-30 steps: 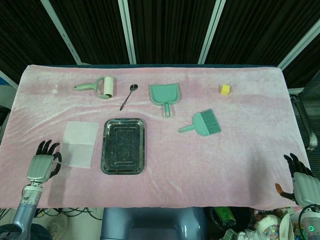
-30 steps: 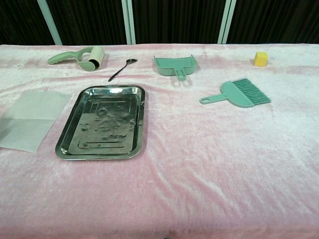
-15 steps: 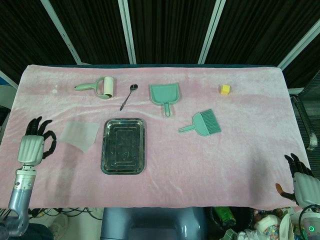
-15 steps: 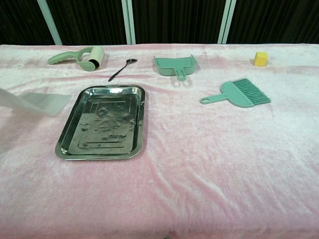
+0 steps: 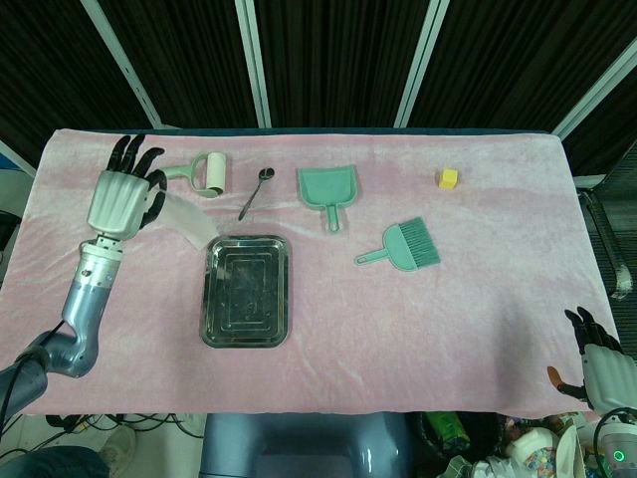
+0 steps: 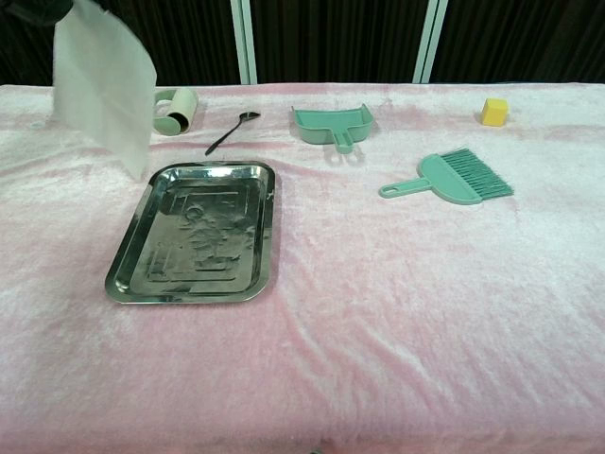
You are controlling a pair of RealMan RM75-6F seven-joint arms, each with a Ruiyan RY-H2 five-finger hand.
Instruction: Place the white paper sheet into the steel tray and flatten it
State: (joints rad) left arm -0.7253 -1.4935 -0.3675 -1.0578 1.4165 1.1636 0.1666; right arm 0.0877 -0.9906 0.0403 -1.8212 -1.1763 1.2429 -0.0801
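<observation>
Upper left of the head view: left hand [image 5: 121, 194] raised over the tabletop [image 5: 478, 299], dark fingers up, holding the white paper sheet [image 6: 102, 85] by its top edge; the exact pinch is hidden behind the palm. Sheet hangs clear of the cloth, thin, translucent, slightly curled, its lower corner dangling just above and left of the steel tray [image 5: 246, 291]. Key relation: the tray lies down and to the right of the hand in the head view, long axis running toward and away from the robot, while the sheet hangs near vertical, so my judgement is the next move needs a carry rightward and a lay-down along that axis. Left arm is far nearer than the right. Tray is a shiny rounded rectangle with an embossed floor, nothing in it. Behind it, a pale green lint roller [image 5: 205, 173], partly hidden by the sheet in the chest view, then a slim dark spoon [image 5: 254, 191]. Centre: a green plastic dustpan [image 5: 327, 188]; right of it a matching hand brush [image 5: 404, 247] with fanned bristles. Upper right: a small yellow cube [image 5: 449, 178]. Pink plush cloth, wrinkled, covers the whole tabletop. Lower right corner: right hand [image 5: 600, 366] at the edge, fingers apart, holding nothing.
</observation>
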